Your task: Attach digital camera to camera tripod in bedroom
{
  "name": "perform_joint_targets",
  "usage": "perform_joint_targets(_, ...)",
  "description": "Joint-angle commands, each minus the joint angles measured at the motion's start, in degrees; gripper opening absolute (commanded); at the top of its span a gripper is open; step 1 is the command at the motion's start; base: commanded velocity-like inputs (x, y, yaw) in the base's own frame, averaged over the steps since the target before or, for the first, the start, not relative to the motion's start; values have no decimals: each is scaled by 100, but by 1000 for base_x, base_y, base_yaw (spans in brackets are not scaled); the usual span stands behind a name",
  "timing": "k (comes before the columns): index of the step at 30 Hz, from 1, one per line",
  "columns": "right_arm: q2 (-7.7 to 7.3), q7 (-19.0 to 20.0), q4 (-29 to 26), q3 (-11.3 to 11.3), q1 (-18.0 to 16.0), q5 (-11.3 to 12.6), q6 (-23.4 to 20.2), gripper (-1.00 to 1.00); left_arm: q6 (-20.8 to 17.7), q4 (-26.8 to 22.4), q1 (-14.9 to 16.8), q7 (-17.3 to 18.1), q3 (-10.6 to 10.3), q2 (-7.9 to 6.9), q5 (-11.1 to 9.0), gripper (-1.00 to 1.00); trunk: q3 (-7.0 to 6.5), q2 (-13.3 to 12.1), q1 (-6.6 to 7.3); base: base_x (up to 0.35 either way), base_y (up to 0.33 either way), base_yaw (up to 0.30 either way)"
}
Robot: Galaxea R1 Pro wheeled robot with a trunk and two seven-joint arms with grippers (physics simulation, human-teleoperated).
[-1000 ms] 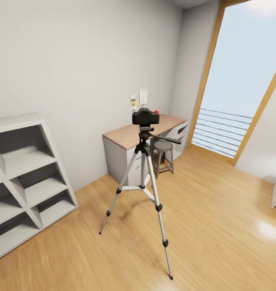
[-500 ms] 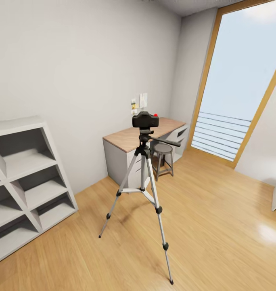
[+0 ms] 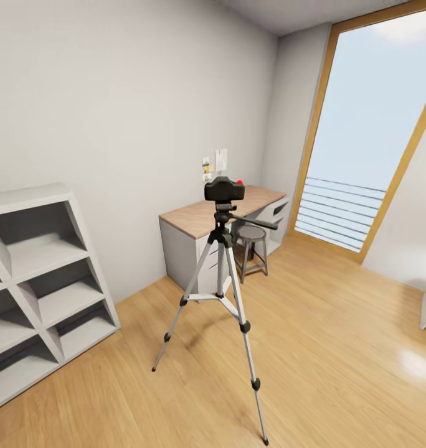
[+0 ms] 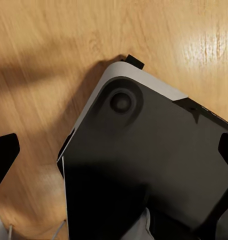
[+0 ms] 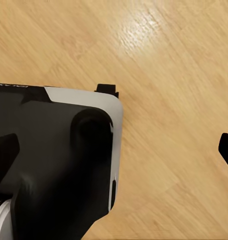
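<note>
Camera (image 3: 224,188): seated on tripod (image 3: 220,280) head, mid-floor (image 3: 337,348), before table (image 3: 197,214) and stool (image 3: 251,239). Left gripper (image 4: 114,160): wide, empty. Right gripper (image 5: 116,150): wide, empty, over floor.

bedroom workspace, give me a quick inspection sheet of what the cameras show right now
surface: light wood floor, glossy patches.
job's things: digital camera sits on top of the camera tripod, which stands on three spread legs on the floor.
clutter: small red spot on the digital camera; stool beside the desk.
grippers: left fingers and right fingers are spread wide, nothing between them, over the robot's base.
cables: nothing seen.
surroundings: grey shelf unit, pale walls, tall wood-framed window.
</note>
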State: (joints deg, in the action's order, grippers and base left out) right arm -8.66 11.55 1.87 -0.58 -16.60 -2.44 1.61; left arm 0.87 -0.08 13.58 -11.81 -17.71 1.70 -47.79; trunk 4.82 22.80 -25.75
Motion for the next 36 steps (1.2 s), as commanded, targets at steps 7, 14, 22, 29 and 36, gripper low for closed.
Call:
perform_joint_targets(7, 95, 14, 16, 3, 4, -20, 25, 100, -22, 6, 4, 435, -48, -22, -55, 100, -53, 12, -4, 0, 0, 0)
perform_joint_targets(14, 150, 14, 16, 5, 38, -19, 11, 100, -30, 8, 4, 538, -48, -28, -63, 100, -118, 12, -4, 0, 0, 0)
perform_joint_targets(22, 153, 14, 15, 4, 42, -19, 14, 100, -27, 8, 4, 546, -48, -29, -64, 100, -193, 12, -4, 0, 0, 0)
perform_joint_targets(29, 155, 14, 15, 2, 43, -19, 15, 100, -23, 8, 4, 546, -48, -29, -64, 100, -258, 12, -4, 0, 0, 0)
perform_joint_targets(36, 155, 14, 15, 5, 43, -19, 22, 100, -18, 8, 4, 548, -48, -29, -64, 100, -323, 12, -4, 0, 0, 0)
